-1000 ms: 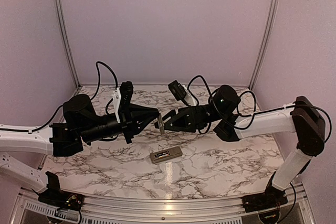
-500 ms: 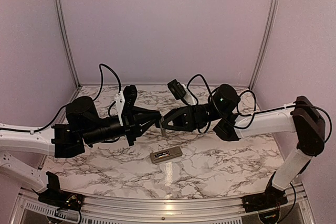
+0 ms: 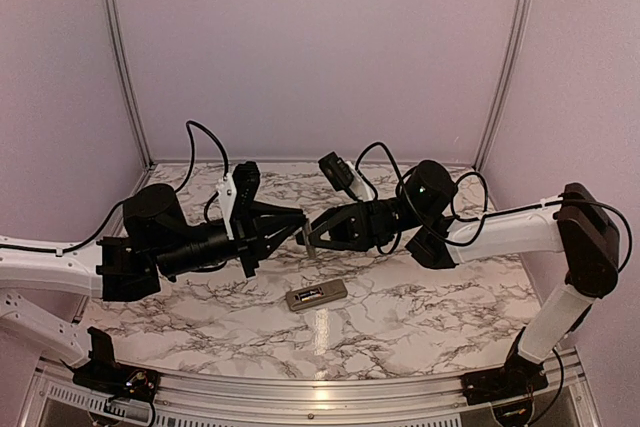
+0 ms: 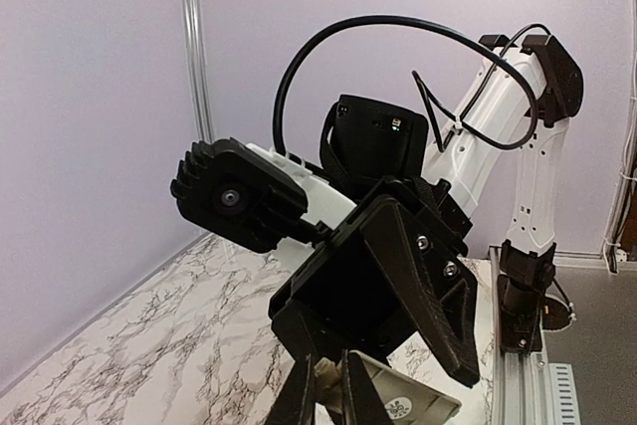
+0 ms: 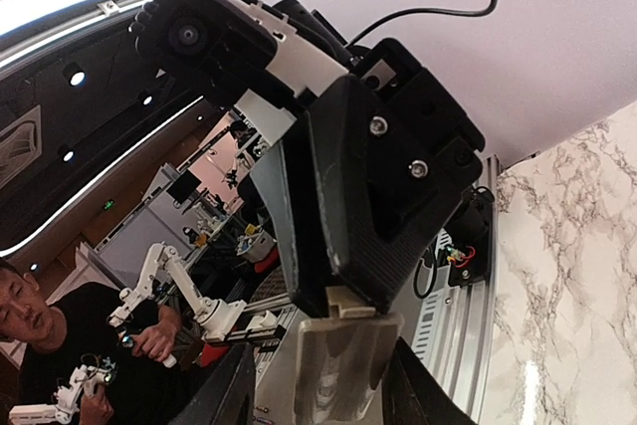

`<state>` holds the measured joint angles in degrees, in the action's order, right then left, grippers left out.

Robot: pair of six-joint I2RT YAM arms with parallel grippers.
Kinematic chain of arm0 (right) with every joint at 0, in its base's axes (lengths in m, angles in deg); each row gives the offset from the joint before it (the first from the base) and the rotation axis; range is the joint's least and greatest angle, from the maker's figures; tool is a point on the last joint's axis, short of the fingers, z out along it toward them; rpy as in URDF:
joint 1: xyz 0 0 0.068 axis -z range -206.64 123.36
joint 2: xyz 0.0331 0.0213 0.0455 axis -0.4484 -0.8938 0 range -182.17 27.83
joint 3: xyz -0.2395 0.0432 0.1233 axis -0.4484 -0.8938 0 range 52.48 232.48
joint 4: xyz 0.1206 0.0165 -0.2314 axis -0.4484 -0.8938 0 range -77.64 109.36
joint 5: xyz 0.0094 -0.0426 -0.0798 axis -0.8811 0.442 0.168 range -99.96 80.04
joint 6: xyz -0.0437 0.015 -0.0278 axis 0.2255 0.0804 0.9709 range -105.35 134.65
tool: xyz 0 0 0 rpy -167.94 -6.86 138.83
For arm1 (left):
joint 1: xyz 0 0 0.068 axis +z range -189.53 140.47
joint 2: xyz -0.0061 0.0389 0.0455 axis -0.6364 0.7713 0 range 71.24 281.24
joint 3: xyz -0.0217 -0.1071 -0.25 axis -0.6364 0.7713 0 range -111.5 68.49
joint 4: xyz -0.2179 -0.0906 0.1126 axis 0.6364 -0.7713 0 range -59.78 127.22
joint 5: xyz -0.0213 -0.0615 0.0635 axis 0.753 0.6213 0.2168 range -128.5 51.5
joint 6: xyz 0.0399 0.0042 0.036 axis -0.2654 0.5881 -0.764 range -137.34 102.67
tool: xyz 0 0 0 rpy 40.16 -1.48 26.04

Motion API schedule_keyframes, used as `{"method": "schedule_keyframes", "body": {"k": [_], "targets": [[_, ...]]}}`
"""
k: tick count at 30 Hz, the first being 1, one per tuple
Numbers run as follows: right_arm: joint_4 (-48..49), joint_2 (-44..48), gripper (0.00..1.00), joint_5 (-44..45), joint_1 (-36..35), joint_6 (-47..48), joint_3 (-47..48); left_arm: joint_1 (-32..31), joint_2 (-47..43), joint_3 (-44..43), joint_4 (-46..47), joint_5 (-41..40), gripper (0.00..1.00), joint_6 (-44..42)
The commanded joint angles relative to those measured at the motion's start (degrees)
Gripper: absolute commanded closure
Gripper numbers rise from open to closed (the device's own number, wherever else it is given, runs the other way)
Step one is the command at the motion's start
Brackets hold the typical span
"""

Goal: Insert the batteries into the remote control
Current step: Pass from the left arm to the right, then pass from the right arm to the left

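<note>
The remote control (image 3: 316, 295) lies on the marble table, grey back up, with its dark battery recess showing. I cannot make out the batteries in any view. Both grippers meet in mid-air above it. My left gripper (image 3: 299, 230) is shut on a beige tab at the end of a small flat grey cover plate (image 4: 423, 400). My right gripper (image 5: 323, 380) faces it from the other side. Its fingers are closed in around that same cover plate (image 5: 343, 365), one finger against the plate's edge.
Marble table (image 3: 420, 327) with lilac walls on three sides and a metal rail along the near edge. Loose black cables loop off both wrists. The right arm's white upper link (image 3: 505, 232) reaches in from the right, above the table.
My right gripper's jaws have narrowed onto the cover plate. The left arm has shifted a little to the right, still pinching the plate's tab. The remote has not moved.
</note>
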<state>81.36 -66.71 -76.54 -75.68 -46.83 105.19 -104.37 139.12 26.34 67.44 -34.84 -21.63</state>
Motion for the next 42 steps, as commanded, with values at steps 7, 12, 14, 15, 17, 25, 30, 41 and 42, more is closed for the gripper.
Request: {"method": "schedule_keyframes", "body": {"k": [7,12,14,15,17,25,30,41,42], "targets": [[-2.2,-0.7,0.62,-0.8,-0.9,1.8,2.0,0.0,-2.1,0.5,0.5,-1.9,0.91,-1.1],[-2.8,-0.6,0.68,-1.1,-1.0,2.3,2.4,0.0,-2.0,0.6,0.6,-1.8,0.91,-1.2],[-3.0,-0.6,0.72,-1.2,-1.0,2.5,2.5,0.0,-2.0,0.6,0.3,-1.8,0.9,-1.3],[-3.1,-0.5,0.74,-1.3,-1.0,2.7,2.6,0.0,-2.0,0.5,0.2,-1.8,0.88,-1.4],[-4.2,-0.4,0.76,-1.3,-1.0,3.7,2.8,0.0,-2.0,0.4,-0.4,-1.9,0.85,-1.4],[-30.0,2.9,0.81,3.6,-1.0,23.6,7.1,0.0,-6.4,0.1,-4.8,-6.2,0.4,3.4],[-59.2,5.1,0.82,16.3,-1.0,47.3,13.7,0.9,-10.7,-0.9,-14.1,-9.0,0.28,11.0],[-77.3,9.0,0.82,42.7,-2.8,68.4,15.5,6.6,-11.5,-4.3,-29.6,-2.2,0.28,24.6],[-78.4,8.9,0.82,44.5,-3.4,69.4,16.0,7.4,-10.0,-5.5,-31.8,-1.8,0.32,27.1]]}}
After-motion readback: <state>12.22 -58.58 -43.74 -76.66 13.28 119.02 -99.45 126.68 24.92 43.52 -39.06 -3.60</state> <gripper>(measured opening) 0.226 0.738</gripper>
